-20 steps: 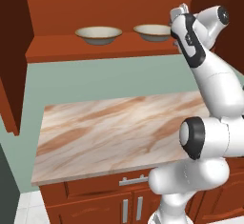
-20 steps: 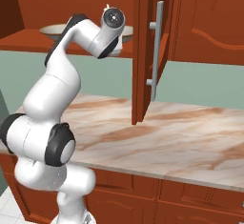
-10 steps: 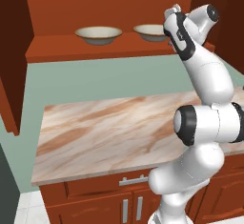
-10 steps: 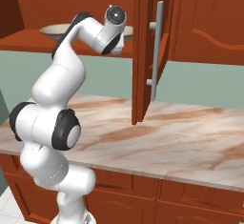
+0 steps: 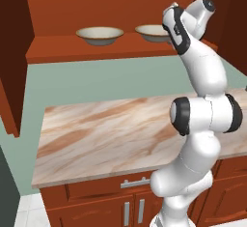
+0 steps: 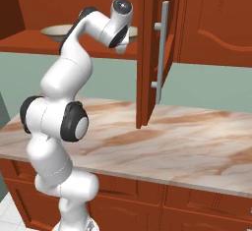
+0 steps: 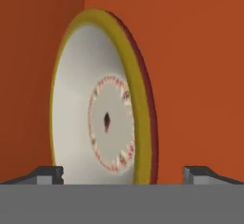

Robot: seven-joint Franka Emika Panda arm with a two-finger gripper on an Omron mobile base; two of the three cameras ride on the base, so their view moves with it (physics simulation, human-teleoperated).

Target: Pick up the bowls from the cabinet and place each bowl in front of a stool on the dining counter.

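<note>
Left base view, left to right: open cabinet point(image 5: 96, 47) with wooden shelf. Left bowl point(image 5: 100, 35) sits on the shelf, well left of the gripper. Right bowl point(image 5: 153, 32) sits on the same shelf, its right edge hidden behind the arm's wrist; the gripper itself is hidden behind the wrist there. Marble counter point(image 5: 96, 134) lies below the shelf, far under the hand.

Right base view: one bowl point(image 6: 56, 30) shows on the shelf left of the arm's upper link; which of the two it is I cannot tell. Open cabinet door point(image 6: 150, 53) with a long silver handle point(image 6: 161, 53) hangs just right of the hand.

Hand view: gripper point(image 7: 124, 173) has jaws spread wide, one tip at each lower corner, nothing between them held. A bowl point(image 7: 102, 125) stands straight ahead, seen rolled on edge, cream inside, speckled ring at centre. Contact with the tips not seen.

No readable writing, brands or labels anywhere.
</note>
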